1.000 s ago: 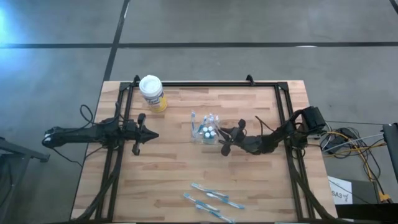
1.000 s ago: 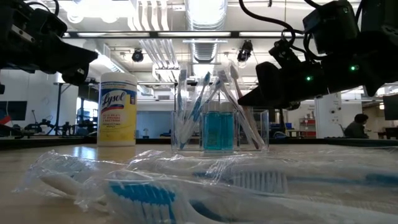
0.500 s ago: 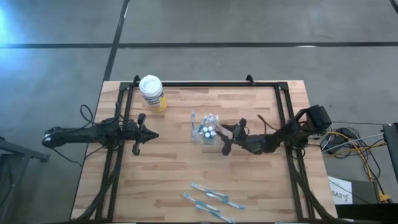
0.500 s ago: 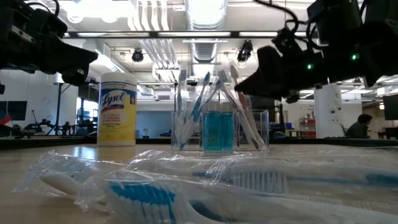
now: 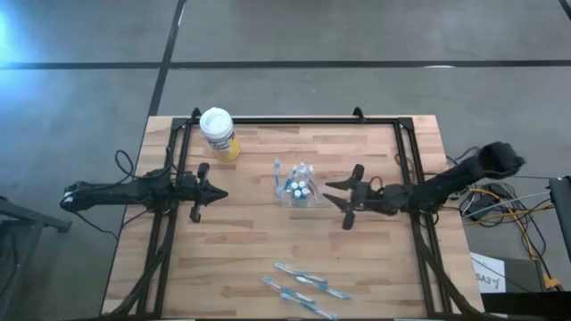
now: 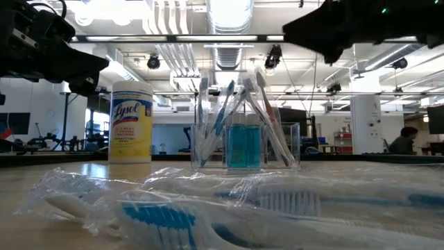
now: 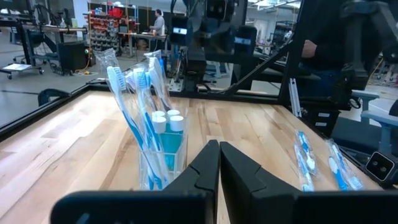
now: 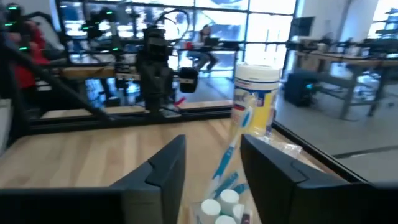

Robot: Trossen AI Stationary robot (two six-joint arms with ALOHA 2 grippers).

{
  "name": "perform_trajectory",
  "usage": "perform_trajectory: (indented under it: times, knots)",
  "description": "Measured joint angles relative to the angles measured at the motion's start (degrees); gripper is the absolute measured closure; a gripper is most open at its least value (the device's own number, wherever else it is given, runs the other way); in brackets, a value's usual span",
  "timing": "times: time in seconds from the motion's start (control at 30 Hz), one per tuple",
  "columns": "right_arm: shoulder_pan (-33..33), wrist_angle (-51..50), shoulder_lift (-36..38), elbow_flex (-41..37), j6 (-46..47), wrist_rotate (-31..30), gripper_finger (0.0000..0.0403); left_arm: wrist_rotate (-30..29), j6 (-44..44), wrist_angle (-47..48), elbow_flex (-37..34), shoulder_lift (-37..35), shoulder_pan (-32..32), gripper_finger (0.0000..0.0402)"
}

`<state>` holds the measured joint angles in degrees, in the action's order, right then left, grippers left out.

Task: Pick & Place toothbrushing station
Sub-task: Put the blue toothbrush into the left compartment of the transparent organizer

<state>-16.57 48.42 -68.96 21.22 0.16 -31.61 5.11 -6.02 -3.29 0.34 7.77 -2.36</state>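
Wrapped toothbrushes (image 5: 303, 287) lie at the bench's (image 5: 250, 250) near edge: light, slippery in film, best pinched mid-handle. Right gripper (image 5: 350, 197) beside the clear holder (image 5: 297, 185), jaws apart, empty; left gripper (image 5: 198, 190) closed.

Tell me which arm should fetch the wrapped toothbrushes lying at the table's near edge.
Right, probably. The right gripper is open beside the clear holder, nearer the wrapped toothbrushes. The left gripper is shut, farther away.
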Motion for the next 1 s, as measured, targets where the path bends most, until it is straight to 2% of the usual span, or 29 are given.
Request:
perform_trajectory:
  times: [0.13,0.2,0.3,0.37,0.4,0.67,1.0]
  knots:
    - [0.1,-12.1,11.6,0.0,-1.1,2.3,0.0312,0.0,0.0,0.0,0.0,0.0,0.0,0.0383]
    - [0.1,-17.7,17.0,-0.1,-2.7,5.4,0.0345,0.0,0.0,0.0,0.0,0.0,0.0,0.0383]
    - [0.1,-23.7,24.1,-0.5,-7.3,16.8,0.0386,0.0,0.0,0.0,0.0,0.0,0.0,0.0385]
    - [0.1,-26.2,28.0,-1.2,-9.5,24.5,0.0389,0.0,0.0,0.0,0.0,0.0,0.0,0.0385]
    - [0.0,-26.4,29.7,-1.6,-9.5,26.2,0.0389,0.0,0.0,0.0,0.0,0.0,0.0,0.0384]
    - [0.1,-35.9,41.5,-2.4,-5.8,26.7,0.0391,0.0,0.0,0.0,0.0,0.0,0.0,0.0385]
    - [0.1,-36.0,51.6,-6.9,-3.5,26.6,0.0391,0.0,0.0,0.0,0.0,0.0,0.0,0.0385]
